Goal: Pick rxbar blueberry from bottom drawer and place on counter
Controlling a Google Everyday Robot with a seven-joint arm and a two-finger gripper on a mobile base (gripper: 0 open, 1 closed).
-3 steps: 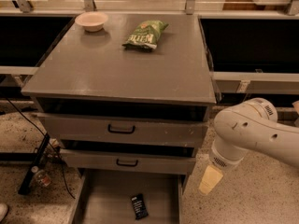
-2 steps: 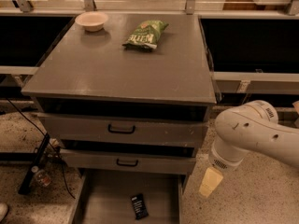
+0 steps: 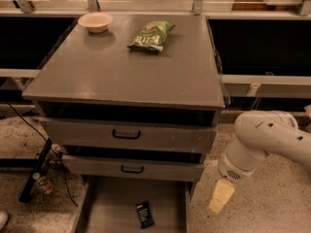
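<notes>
The rxbar blueberry (image 3: 144,214) is a small dark bar with pale lettering. It lies flat on the floor of the open bottom drawer (image 3: 109,205), near the front and right of middle. The counter (image 3: 121,69) is the broad grey top of the cabinet above. My gripper (image 3: 220,196) hangs from the white arm (image 3: 265,135) at the lower right. It is outside the cabinet, to the right of the drawer, and apart from the bar. It holds nothing that I can see.
A green chip bag (image 3: 151,35) and a pale bowl (image 3: 95,22) sit at the back of the counter. Two upper drawers with black handles (image 3: 126,135) stand slightly open. Cables and a bottle (image 3: 43,183) lie on the floor at the left.
The arm and gripper have shifted slightly down and to the right. The bar and drawers have not moved.
</notes>
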